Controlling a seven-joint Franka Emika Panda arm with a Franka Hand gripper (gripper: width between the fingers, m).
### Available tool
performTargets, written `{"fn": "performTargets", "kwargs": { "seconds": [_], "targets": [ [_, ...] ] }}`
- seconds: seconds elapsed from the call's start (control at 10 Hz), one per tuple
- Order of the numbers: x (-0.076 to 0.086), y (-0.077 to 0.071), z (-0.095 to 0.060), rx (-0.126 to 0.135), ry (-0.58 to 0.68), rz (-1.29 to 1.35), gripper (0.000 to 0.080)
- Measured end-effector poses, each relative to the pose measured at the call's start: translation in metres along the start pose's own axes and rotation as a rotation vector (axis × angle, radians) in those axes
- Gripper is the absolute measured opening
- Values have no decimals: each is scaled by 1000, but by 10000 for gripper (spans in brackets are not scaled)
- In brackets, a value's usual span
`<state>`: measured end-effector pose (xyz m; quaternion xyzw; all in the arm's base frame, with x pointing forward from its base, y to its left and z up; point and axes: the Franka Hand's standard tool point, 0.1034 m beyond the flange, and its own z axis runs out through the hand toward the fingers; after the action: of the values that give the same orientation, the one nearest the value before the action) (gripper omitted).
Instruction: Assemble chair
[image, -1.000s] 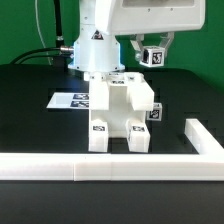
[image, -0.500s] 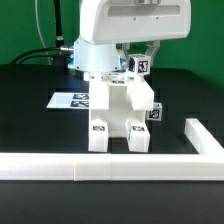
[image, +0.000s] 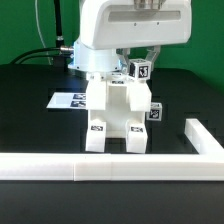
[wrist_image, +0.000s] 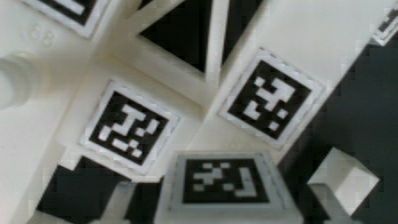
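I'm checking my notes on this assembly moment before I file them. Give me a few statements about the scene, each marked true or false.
1. The partly built chair stands upright on the black table. True.
2. The gripper hangs empty. False: it is closed on a small tagged white part, held just above the chair.
3. The marker board lies flat on the table, toward the exterior view's left of the chair. True.
4. The white border rail rests on top of the chair. False: it lies on the table in front of the chair.
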<state>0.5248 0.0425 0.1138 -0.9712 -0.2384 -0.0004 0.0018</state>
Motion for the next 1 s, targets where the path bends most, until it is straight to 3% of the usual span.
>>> {"fn": "performTargets", "kwargs": {
  "seconds": [0.5, 1.0],
  "targets": [
    [8, 5, -1, -21, 23, -50, 271],
    [8, 5, -1, -21, 23, -49, 271]
  ]
}}
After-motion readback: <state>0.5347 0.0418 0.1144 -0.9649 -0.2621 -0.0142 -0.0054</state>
